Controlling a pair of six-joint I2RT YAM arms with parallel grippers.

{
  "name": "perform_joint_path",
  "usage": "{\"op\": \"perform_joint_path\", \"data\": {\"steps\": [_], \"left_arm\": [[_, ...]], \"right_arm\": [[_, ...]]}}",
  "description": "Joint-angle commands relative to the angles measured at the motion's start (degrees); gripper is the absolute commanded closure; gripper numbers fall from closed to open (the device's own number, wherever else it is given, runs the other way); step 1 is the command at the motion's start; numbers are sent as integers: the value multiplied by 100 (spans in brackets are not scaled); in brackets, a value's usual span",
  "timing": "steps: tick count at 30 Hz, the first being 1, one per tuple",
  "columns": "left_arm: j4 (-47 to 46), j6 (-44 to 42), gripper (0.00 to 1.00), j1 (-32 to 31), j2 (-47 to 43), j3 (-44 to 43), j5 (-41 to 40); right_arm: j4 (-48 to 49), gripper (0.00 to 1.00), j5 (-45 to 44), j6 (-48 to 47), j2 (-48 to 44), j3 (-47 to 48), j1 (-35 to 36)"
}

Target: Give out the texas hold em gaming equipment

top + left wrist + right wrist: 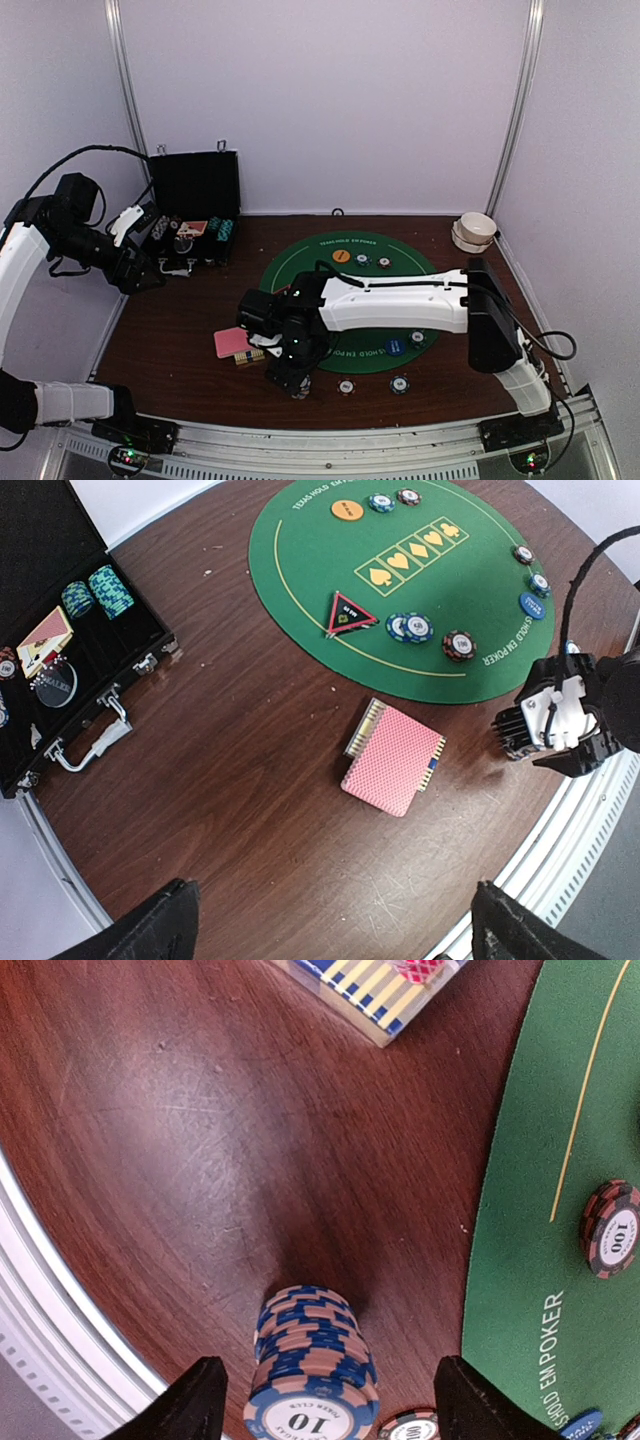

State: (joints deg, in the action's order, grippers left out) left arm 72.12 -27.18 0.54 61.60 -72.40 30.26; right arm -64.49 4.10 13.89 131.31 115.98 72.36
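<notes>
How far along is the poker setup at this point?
Done: the orange disc, triangle marker and several chips sit on the green mat. In hand: the right gripper, open, straddles a blue chip stack on the wood. To do: the card deck lies undealt beside the mat, chip stacks sit in the case; the left gripper hovers open.

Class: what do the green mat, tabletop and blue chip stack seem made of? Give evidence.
Green mat: matte, probably felt or printed cloth; no glare. Tabletop: wood or wood-look laminate; brown grain, fine scratches. Blue chip stack: likely plastic or composite; crisp striped edges.
</notes>
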Motion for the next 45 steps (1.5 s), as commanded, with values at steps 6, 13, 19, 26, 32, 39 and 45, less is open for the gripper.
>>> {"op": "perform_joint_path", "data": {"steps": [6,13,19,26,32,39,45], "left_arm": [[3,-48,2,-27,-15,-64,45],[6,-55,2,-26,-7,-27,75],[10,-65,2,-27,-19,-22,50],[6,-77,2,-27,-23,-23,41],[9,-77,3,-27,-24,-15,50],[5,-74,3,-27,-34,-13,59],[13,-85,3,-27,-30,6,80]], "right_arm": [[42,30,138,-95,167,-67,-77],[37,32,236,-110,209,-84,-73],[39,38,263,-106,216,-70,-81],[24,48,259,-84,143,-59,-81],[23,53,268,-62,50,-42,-79],[-129,56,288,-57,-7,84,-81],[-217,61,287,-54,-156,138,-69]]}}
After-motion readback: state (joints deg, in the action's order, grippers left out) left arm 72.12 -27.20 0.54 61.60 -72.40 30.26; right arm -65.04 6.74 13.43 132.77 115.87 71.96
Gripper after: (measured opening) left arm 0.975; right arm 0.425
